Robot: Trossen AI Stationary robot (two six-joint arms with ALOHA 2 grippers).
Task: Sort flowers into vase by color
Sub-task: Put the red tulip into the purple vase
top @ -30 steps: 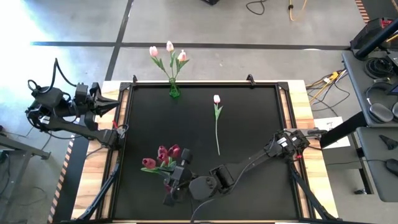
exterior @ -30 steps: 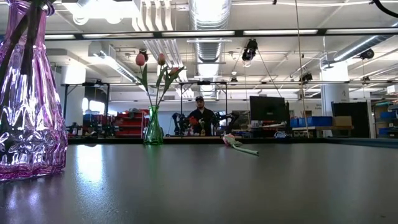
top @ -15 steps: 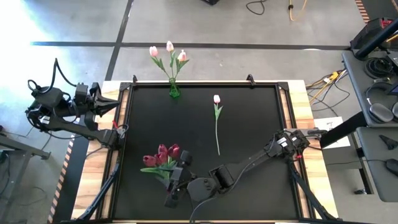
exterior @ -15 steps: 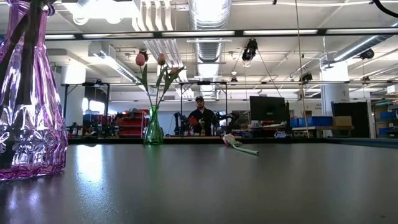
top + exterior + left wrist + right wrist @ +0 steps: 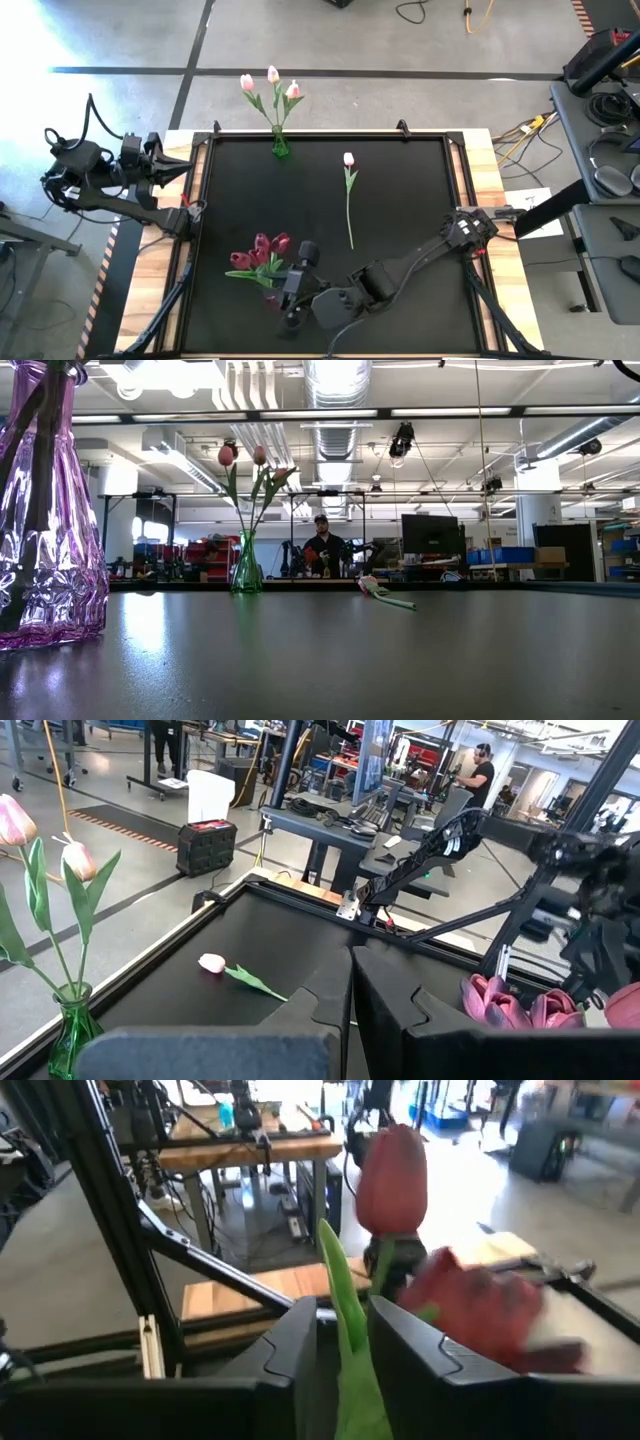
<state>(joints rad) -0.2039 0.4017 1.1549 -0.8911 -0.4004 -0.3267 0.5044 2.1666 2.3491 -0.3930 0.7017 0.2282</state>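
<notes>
A purple glass vase (image 5: 45, 520) stands near the table's front left and holds dark magenta tulips (image 5: 262, 250). My right gripper (image 5: 284, 278) is beside those heads and is slightly open. A green vase (image 5: 279, 146) at the far edge holds three pale pink tulips (image 5: 272, 85). One pale pink tulip (image 5: 348, 195) lies flat on the black table, and it also shows in the left wrist view (image 5: 225, 970). My left gripper (image 5: 350, 1010) is shut and empty, and it waits at the table's left edge (image 5: 185, 165). My right gripper pinches nothing; the magenta tulip's green leaf stands between its two parted fingers, a little below the head. The fingers come level from the table's right. The tulip stands upright with its head above the fingers. The stem below the fingers is hidden.
The black table (image 5: 400, 180) has a raised frame and wooden borders. The lying tulip is at the middle right. A person (image 5: 320, 545) and workshop benches show far behind the table.
My right gripper has shifted a little toward the table's right edge, staying beside the purple vase. A dark stem inside the purple vase has tilted. The other flowers and my left arm have kept still.
</notes>
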